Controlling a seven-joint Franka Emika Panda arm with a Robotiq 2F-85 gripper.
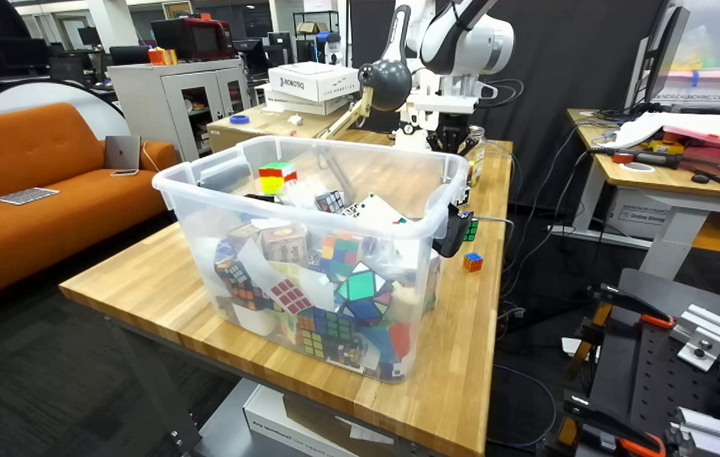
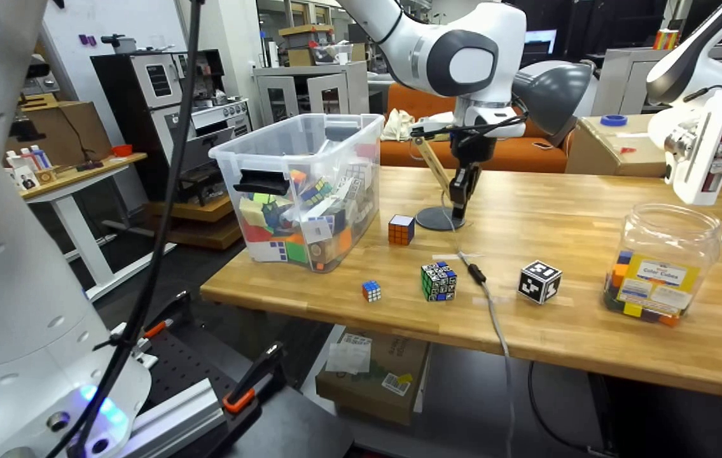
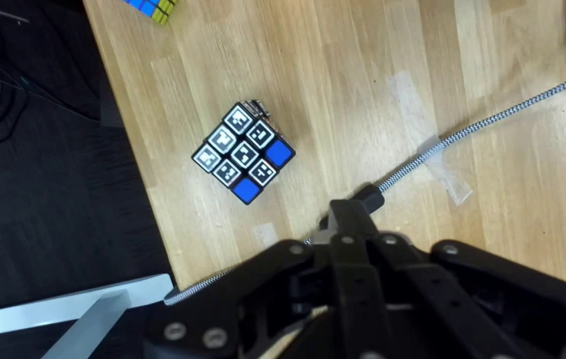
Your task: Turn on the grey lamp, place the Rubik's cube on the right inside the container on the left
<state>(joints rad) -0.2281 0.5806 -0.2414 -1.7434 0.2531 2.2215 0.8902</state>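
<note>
Over the table [image 2: 526,197], I see the hand [image 2: 459,208] pressed together. A mini Rubik's cube [image 2: 371,291] sits near the plastic tub [image 1: 271,208].

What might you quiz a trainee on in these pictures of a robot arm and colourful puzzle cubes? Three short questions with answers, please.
1. True or false: the black two-fingered gripper holds no cube.
2. Multiple choice: in the wrist view, what colour are the two plain tiles on top of the puzzle cube with black-and-white patterned tiles? (A) red (B) blue (C) green
3. Count: in an exterior view, how many cubes lie loose on the light-brown wooden table, outside the large see-through plastic tub and the clear jar with a yellow-and-white label?

Key: 1. True. 2. B, blue. 3. Four.
</note>
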